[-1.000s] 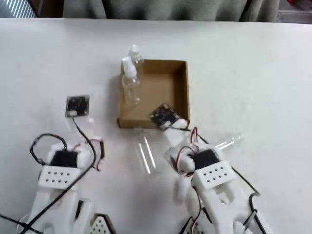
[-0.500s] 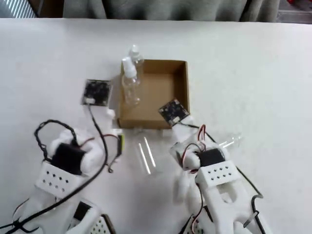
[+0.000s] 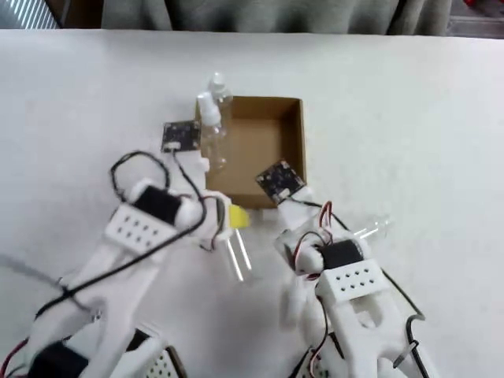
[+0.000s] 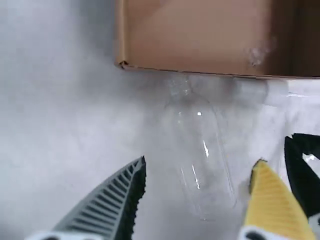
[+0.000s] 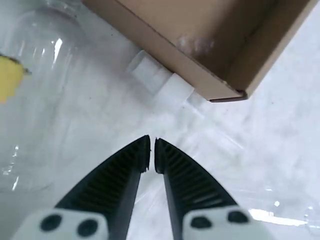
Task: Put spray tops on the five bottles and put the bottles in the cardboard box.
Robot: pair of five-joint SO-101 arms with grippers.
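Early going: capped bottle (image 3: 211, 138) in box (image 3: 272, 150) at 9 o'clock; bare bottle (image 4: 197, 130) at 6, inside wide-spread left claw (image 4: 200, 162); right claw (image 5: 152, 147) pinched together, empty.

Closed hand (image 5: 152, 146) near cardboard box (image 5: 210, 30)

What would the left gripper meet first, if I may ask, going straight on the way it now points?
The left gripper would likely meet the bottle lying on the table ahead of its open jaws, before the box.
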